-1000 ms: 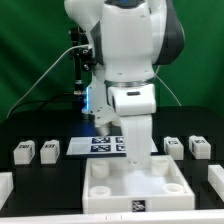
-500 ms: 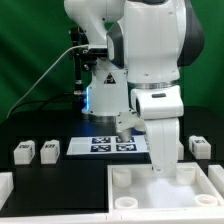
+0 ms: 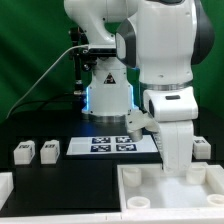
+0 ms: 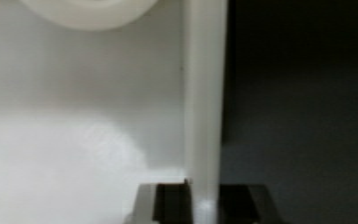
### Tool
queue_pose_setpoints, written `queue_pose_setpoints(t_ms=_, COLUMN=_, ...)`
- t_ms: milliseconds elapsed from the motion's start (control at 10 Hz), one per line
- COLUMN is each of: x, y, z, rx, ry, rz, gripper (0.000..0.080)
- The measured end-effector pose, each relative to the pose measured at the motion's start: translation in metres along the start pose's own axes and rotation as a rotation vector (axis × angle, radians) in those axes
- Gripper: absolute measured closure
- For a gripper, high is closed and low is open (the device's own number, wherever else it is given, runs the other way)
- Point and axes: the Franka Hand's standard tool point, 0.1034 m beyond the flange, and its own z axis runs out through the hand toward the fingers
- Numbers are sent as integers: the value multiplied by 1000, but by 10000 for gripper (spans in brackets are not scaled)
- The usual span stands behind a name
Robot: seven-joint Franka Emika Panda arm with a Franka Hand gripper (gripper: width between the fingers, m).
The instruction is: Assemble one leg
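The fingers (image 4: 165, 205) stand narrow, one dark pad on each side of a raised rim, and that rim belongs to the white tray part (image 3: 180, 203), so the gripper (image 4: 204, 205) is clamped on the tray's wall. In the wrist view the rim runs as a straight pale strip between the tray's white floor and the black table (image 3: 60, 185), and a round white feature (image 4: 87, 10) sits on the floor farther along; whether it is a boss or a hole cannot be told. In the exterior view the gripper itself is hidden behind the white arm (image 3: 165, 70), which comes down into the tray. The tray lies in front of the marker board (image 3: 112, 146), nearer the camera and toward the exterior view's right of it. One leg (image 3: 24, 152) and a second leg (image 3: 48, 151) lie side by side on the table just off the marker board's edge on the exterior view's left. A third leg (image 3: 200, 149) lies beyond the board's other end, partly hidden by the arm.
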Motion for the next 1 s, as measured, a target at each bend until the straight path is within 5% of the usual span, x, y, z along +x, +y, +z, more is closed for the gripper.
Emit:
queue_pose_setpoints(t_ms=100, x=0, y=0, z=0, rx=1, ry=0, rz=1, gripper=741)
queue_pose_setpoints(t_ms=400, x=-2, y=0, z=1, rx=1, ry=0, rz=3, gripper=354)
queue_pose_setpoints(t_ms=500, x=-2, y=0, z=1, rx=2, ry=0, rz=4, gripper=354)
queue_pose_setpoints(t_ms=600, x=-2, y=0, z=1, rx=2, ry=0, rz=4, gripper=200)
queue_pose_setpoints(t_ms=1000, x=-3, y=0, z=1, rx=2, ry=0, rz=6, gripper=151)
